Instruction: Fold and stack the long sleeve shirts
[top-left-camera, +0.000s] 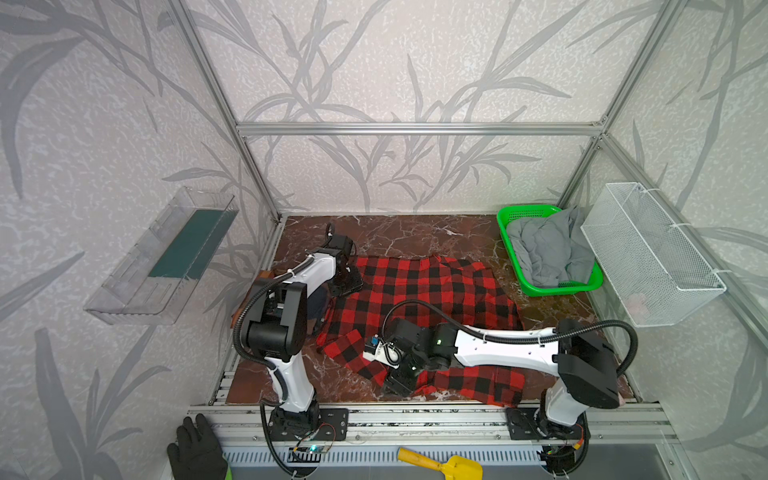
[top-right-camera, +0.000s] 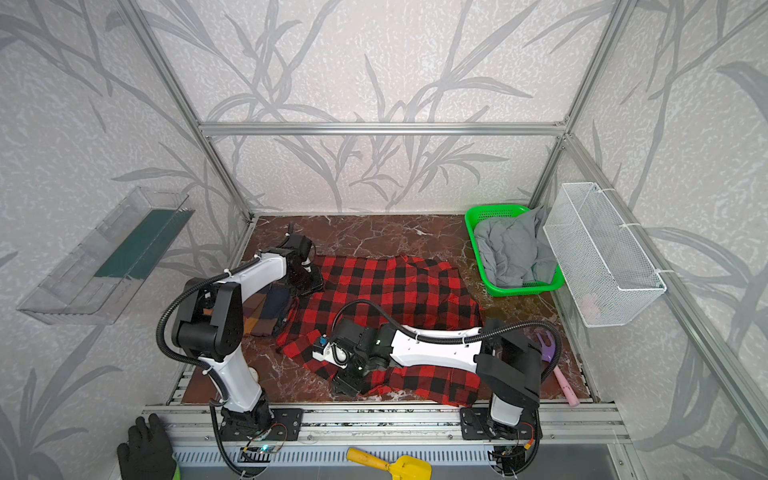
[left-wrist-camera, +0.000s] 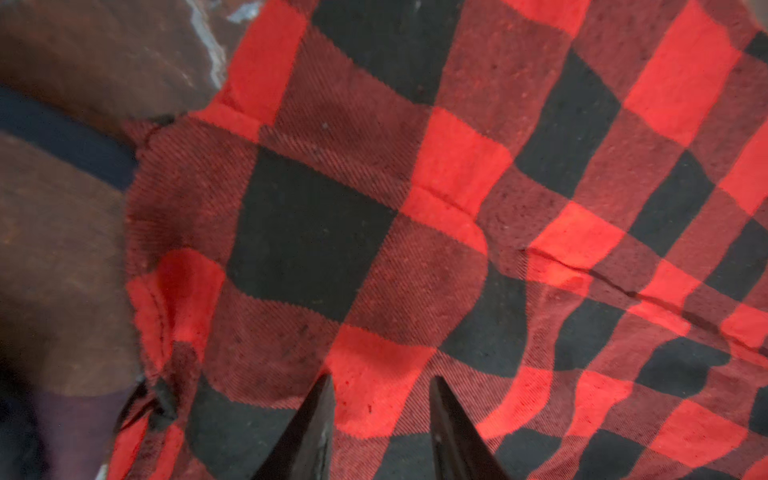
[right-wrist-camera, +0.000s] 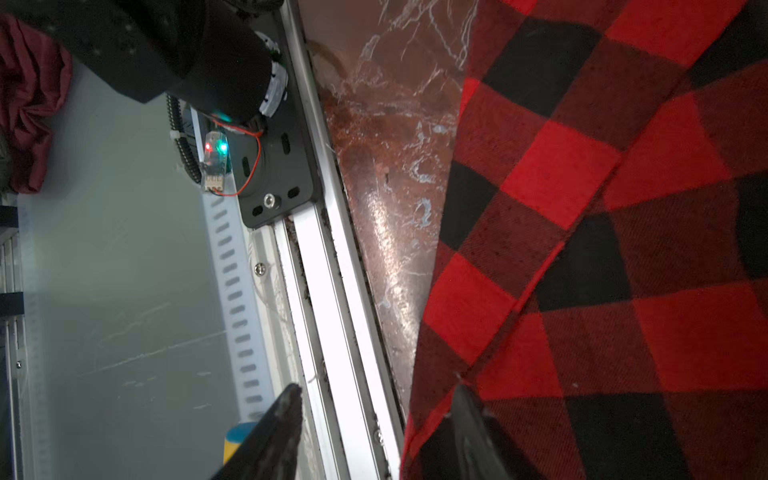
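Because the red-and-black shirt (top-left-camera: 428, 286) is soft, light cloth, it is going to flop and wrinkle wherever it is being lifted. I think it is best to be pinching it at an edge or a corner, like the hem or a sleeve end, and not in the middle. It is lying spread open on the brown table (top-left-camera: 415, 237), starting just beside the green basket (top-left-camera: 509, 232) and reaching away from it toward the silver rail (right-wrist-camera: 320, 291). One sleeve (top-left-camera: 349, 351) is lying bent at the part farthest from the basket. The brown plaid shirt (top-right-camera: 266, 309) is sitting past the red one, well apart from the basket, and it is looking folded already, though an arm is hiding part of it. The left gripper (left-wrist-camera: 380, 378) is hovering over the red shirt's edge on the side away from the basket. Its two fingers are standing apart with flat cloth showing between them, so it is not squeezing anything. The right gripper (right-wrist-camera: 376, 388) is working at the shirt's edge by the rail, also far from the basket. It is wide apart too, with one finger (right-wrist-camera: 473, 436) touching the cloth edge and nothing being held. A grey cloth (top-left-camera: 548, 249) is filling the basket.
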